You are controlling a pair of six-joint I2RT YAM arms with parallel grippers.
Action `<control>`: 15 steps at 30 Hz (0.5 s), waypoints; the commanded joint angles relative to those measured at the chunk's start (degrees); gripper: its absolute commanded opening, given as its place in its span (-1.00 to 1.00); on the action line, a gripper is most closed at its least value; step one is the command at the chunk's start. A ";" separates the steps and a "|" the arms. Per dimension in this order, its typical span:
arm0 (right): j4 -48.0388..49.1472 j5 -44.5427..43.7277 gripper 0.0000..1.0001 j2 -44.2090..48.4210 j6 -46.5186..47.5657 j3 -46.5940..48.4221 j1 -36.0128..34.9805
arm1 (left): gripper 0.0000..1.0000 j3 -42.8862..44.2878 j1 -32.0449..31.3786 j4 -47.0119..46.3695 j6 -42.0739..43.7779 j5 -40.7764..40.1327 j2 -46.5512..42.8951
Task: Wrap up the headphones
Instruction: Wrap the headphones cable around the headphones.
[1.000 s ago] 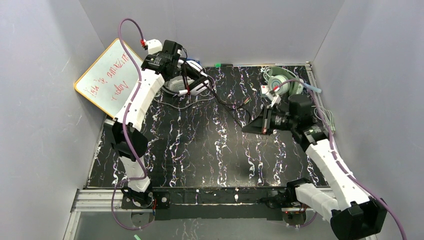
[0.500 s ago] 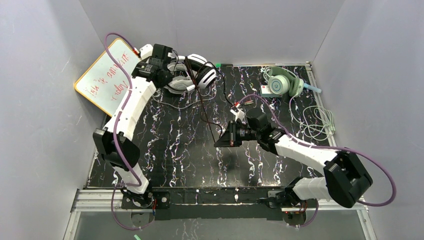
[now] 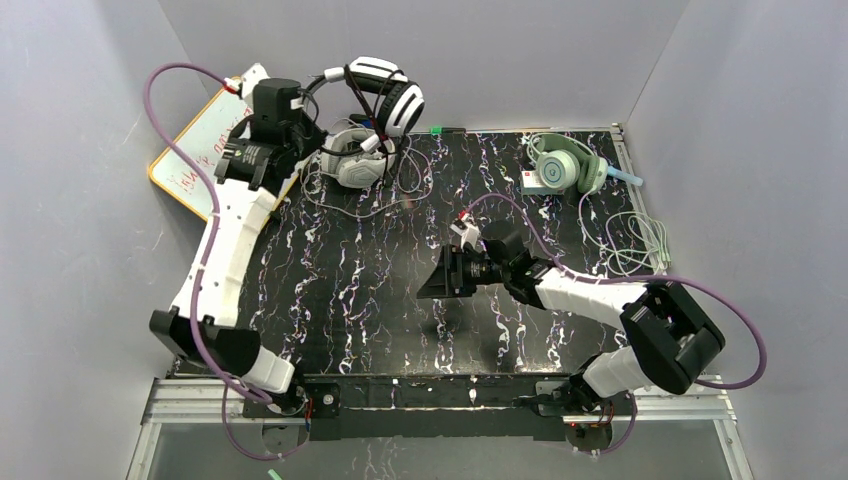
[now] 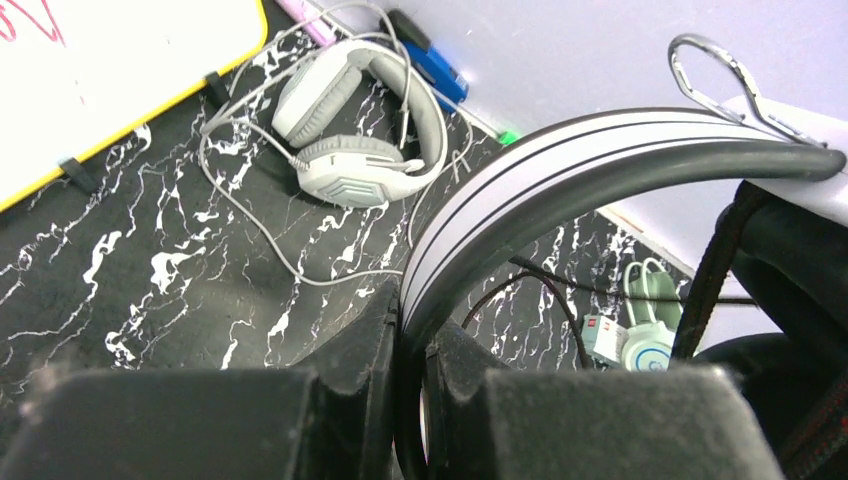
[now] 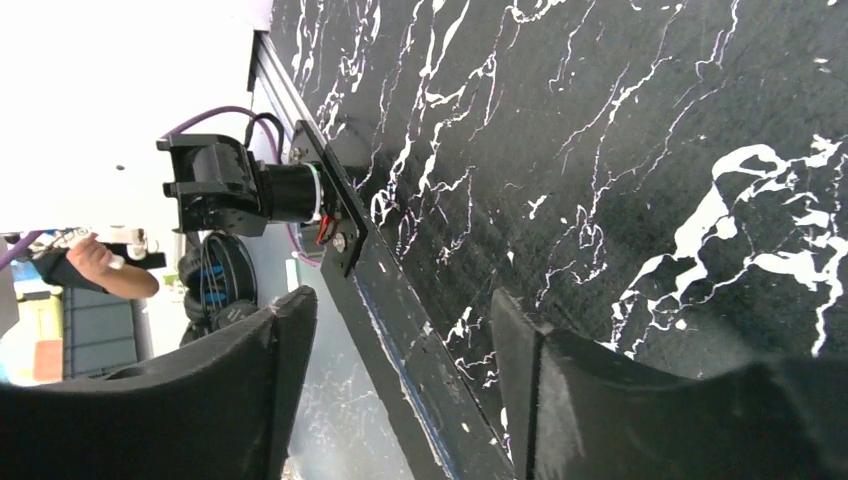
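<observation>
Holding the black-and-white headset by its band, the left claw is squeezed tight on it, up in the air just beside the whiteboard. The grey headset lies on the table near the whiteboard (its cord loose around it). The mint-green headset sits far from the whiteboard. The right claw is wide open and holds nothing.

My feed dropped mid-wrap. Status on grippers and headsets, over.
Left gripper shut on band of black-and-white headset, raised at back left. Right gripper open, empty, over mid-table. Nothing blocking; grey headset on table close by, mint-green headset far right, cable loose.
</observation>
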State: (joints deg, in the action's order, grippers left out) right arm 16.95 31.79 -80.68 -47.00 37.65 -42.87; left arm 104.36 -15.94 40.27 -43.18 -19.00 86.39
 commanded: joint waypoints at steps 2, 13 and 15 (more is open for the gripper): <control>-1.78 -0.78 0.67 3.66 6.22 -0.12 -0.20 | -1.00 0.95 0.12 -5.57 2.20 2.41 -7.35; -8.03 -20.14 0.71 18.59 24.14 1.61 1.26 | -1.00 6.92 0.09 -0.12 6.13 7.32 -8.78; -6.77 -23.69 0.62 20.79 27.56 3.06 1.32 | -1.00 8.39 0.04 0.80 6.89 9.55 -8.71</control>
State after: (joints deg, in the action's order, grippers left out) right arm 8.49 17.89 -64.29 -29.45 36.95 -41.93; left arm 107.50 -15.77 42.87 -36.38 -14.87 80.36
